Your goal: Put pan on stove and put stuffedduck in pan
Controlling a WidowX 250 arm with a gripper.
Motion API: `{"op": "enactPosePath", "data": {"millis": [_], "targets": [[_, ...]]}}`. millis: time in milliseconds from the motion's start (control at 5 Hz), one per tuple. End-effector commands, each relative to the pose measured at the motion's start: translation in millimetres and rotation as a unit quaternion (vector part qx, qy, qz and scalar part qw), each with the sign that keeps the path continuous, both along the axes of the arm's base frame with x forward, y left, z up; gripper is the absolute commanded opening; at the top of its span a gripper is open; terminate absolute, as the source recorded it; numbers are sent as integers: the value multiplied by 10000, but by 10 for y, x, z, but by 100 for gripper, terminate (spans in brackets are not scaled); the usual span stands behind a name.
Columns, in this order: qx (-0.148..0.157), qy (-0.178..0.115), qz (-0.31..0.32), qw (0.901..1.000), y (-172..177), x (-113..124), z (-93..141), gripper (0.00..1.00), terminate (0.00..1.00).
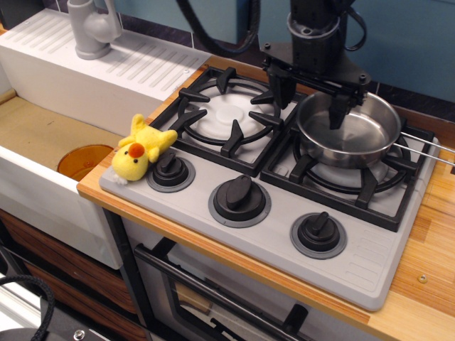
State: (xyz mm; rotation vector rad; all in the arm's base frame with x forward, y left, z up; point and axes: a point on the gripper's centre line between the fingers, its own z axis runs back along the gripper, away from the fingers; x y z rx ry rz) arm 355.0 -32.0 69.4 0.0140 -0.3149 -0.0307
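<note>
The shiny steel pan [353,135] sits on the right burner grate of the light grey stove [270,227], its wire handle pointing right. The yellow stuffedduck [140,150] with an orange beak lies at the stove's front left corner, beside the left knob. My gripper [311,98] is open and empty, low over the pan's left rim. One finger [282,87] is outside the rim, over the gap between the burners. The other finger [338,109] is over the pan's inside.
The left burner grate [227,110] is bare. Three black knobs [240,199] line the stove front. A white sink unit with a grey faucet [92,28] stands at the left, with an orange disc [84,160] in the basin. A wooden counter [434,241] borders the stove.
</note>
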Motion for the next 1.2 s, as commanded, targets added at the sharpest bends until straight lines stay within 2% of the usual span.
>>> {"op": "enactPosePath", "data": {"millis": [0, 600, 800, 1000], "targets": [[-52, -229, 58, 9997, 2, 4, 29, 100, 0], [-111, -413, -67, 9991, -18, 14, -135, 100, 0], [-185, -468, -200, 9985, 16, 61, -236, 0, 0], [-206, -544, -380, 9976, 67, 120, -276, 0, 0]]}}
